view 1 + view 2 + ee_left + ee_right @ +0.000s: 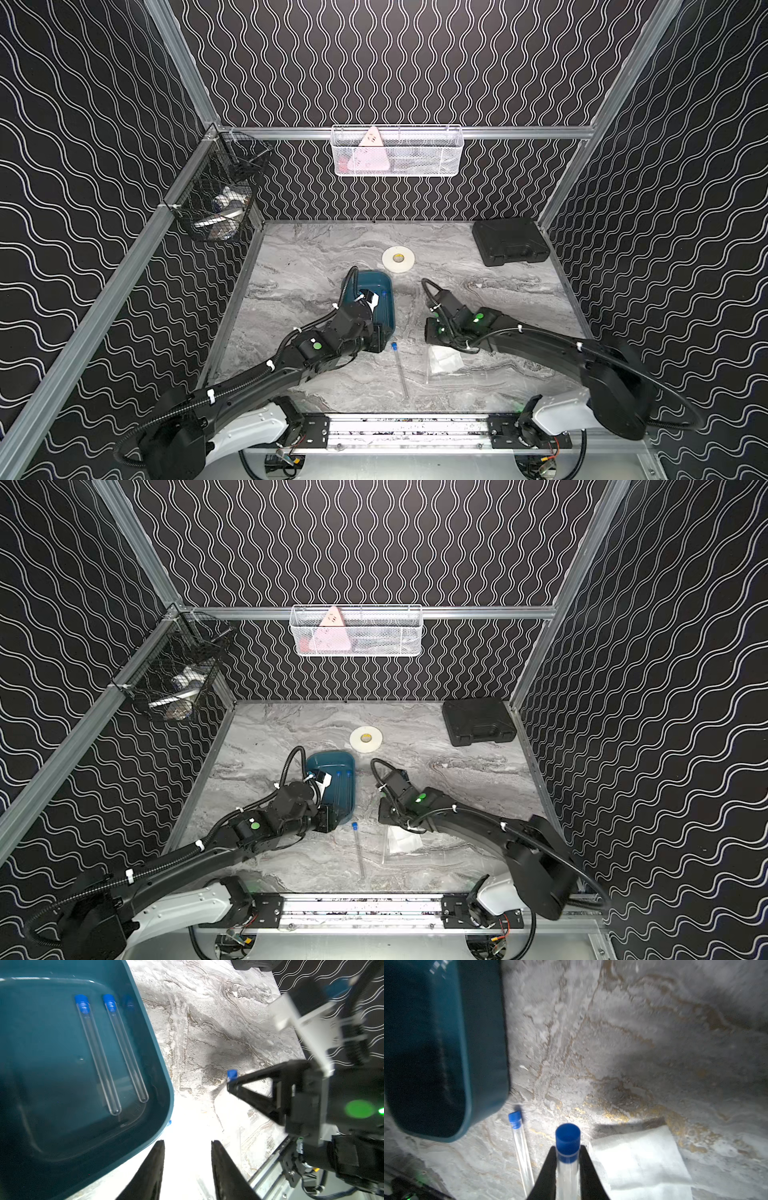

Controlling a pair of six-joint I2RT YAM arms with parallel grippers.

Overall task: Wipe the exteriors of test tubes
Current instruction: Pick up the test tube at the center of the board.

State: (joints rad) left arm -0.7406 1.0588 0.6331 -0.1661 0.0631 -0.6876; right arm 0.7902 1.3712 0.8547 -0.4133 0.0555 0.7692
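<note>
Overhead, in both top views, note loose test tube (400, 370) near tabletop (316, 249) front edge. Left wrist: note two test tubes (97, 1057) inside teal tray (153, 1047), left gripper (188, 1142) spread, empty. Right wrist: note right gripper (568, 1149) pinching capped test tube (568, 1178).

- A teal oblong plastic tray (368, 274) stood left of centre on the grey marbled desk (316, 257).
- Two clear, blue-capped test tubes (97, 1053) lay side by side in the tray.
- A third tube (400, 370) lay on the desk just before the tray's near right corner.
- A folded white tissue (444, 359) lay right of it.
- A fourth tube (568, 1134) sat between the fingers of the black right hand (568, 1148), between the third tube and the tissue.
- A white tape roll (398, 258) lay behind the tray.
- A black plastic case (510, 242) sat in the back right corner.
</note>
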